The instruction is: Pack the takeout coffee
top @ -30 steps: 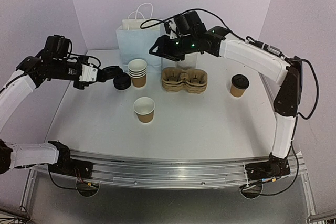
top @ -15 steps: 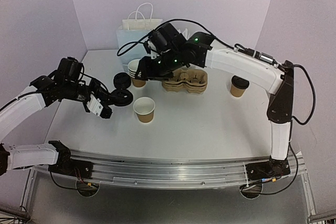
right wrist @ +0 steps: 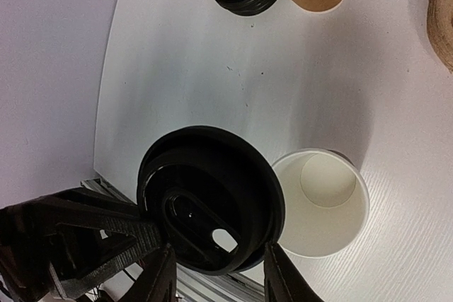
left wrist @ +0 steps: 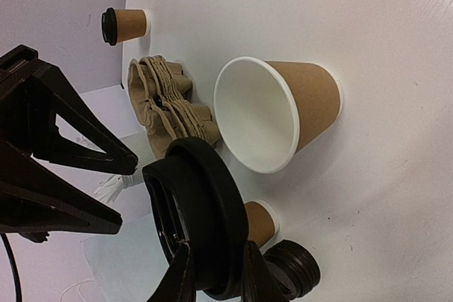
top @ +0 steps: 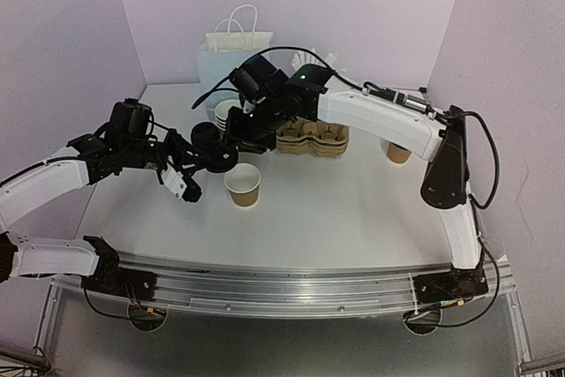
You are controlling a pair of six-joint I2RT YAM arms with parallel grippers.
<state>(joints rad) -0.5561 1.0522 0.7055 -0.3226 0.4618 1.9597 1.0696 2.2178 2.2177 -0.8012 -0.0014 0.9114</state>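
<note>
My left gripper is shut on the rim of a black lid, held on edge above the table, left of an open brown cup. The left wrist view shows its fingers clamping the lid, with the open cup standing beyond. My right gripper is open and reaches down to the same lid. In the right wrist view its fingers straddle the lid, above and left of the open cup. A lidded cup stands at the right, partly behind my right arm.
A stack of empty cups and a stack of black lids stand behind the grippers. Brown pulp carriers lie mid-table. A pale blue bag stands at the back. The lavender walls close in on the left, back and right.
</note>
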